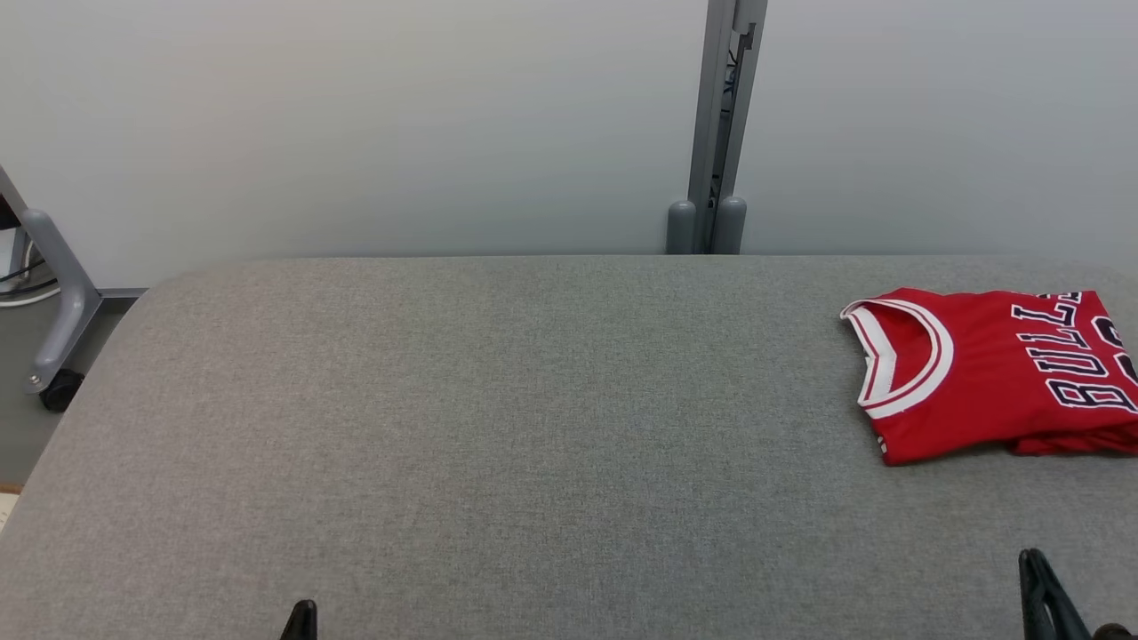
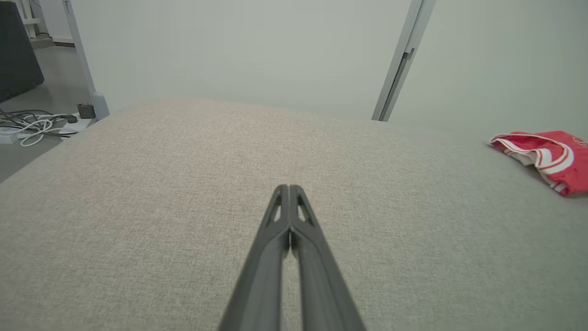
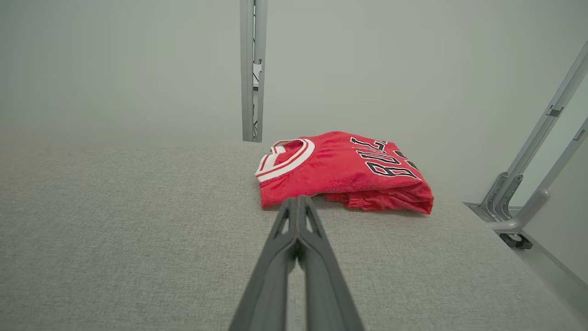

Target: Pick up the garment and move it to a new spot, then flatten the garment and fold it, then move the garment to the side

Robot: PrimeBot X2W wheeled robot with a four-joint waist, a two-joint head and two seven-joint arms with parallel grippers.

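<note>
The garment [image 1: 987, 373] is a red jersey with white trim and black lettering, lying folded at the right edge of the grey table [image 1: 498, 427]. It also appears at the far right in the left wrist view, garment [image 2: 551, 156], and ahead in the right wrist view, garment [image 3: 340, 172]. My left gripper [image 1: 300, 615] peeks in at the bottom left, far from the jersey; its fingers meet at the tips, left gripper [image 2: 289, 187], with nothing between them. My right gripper [image 1: 1036, 564] sits at the bottom right, short of the jersey's near edge, also shut and empty, right gripper [image 3: 297, 198].
A grey post [image 1: 718, 124] stands behind the table against the pale wall. A wheeled grey frame leg [image 1: 55, 311] is off the left edge. Cables [image 2: 32, 126] lie on the floor to the left. Another frame with a castor [image 3: 519, 216] stands off the right side.
</note>
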